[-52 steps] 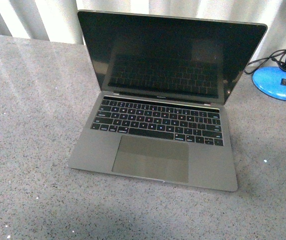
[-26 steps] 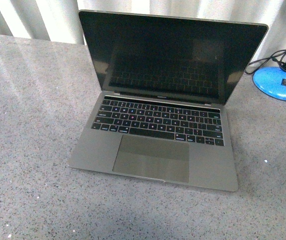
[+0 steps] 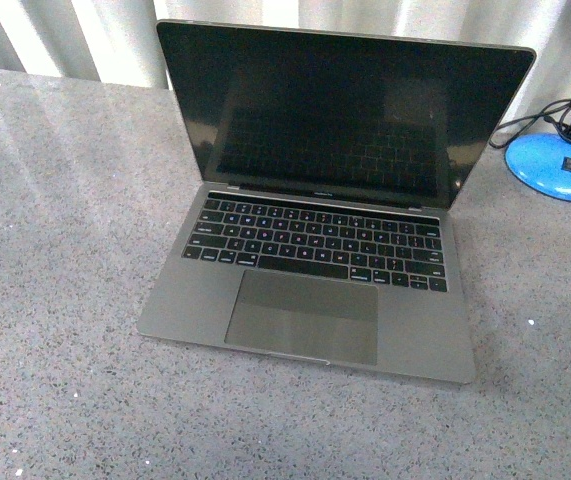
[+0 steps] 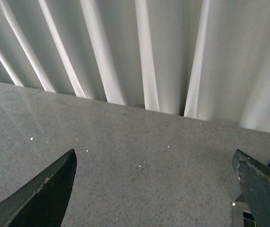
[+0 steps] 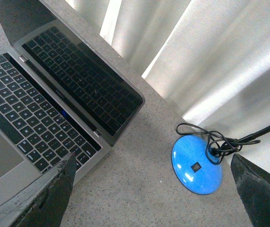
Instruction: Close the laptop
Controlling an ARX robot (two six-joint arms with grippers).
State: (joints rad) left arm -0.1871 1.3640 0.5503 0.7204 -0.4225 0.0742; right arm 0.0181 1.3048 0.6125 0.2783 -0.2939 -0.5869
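The laptop sits open in the middle of the grey speckled table, its dark screen upright and mirroring the black keyboard. Neither arm shows in the front view. In the right wrist view the laptop lies off to one side of my right gripper, which is open with nothing between its fingers. My left gripper is open above bare table; a small corner of the laptop peeks beside one fingertip.
A blue round lamp base with a coiled black cable stands on the table at the back right, close to the screen's right edge. White pleated curtains hang behind the table's far edge.
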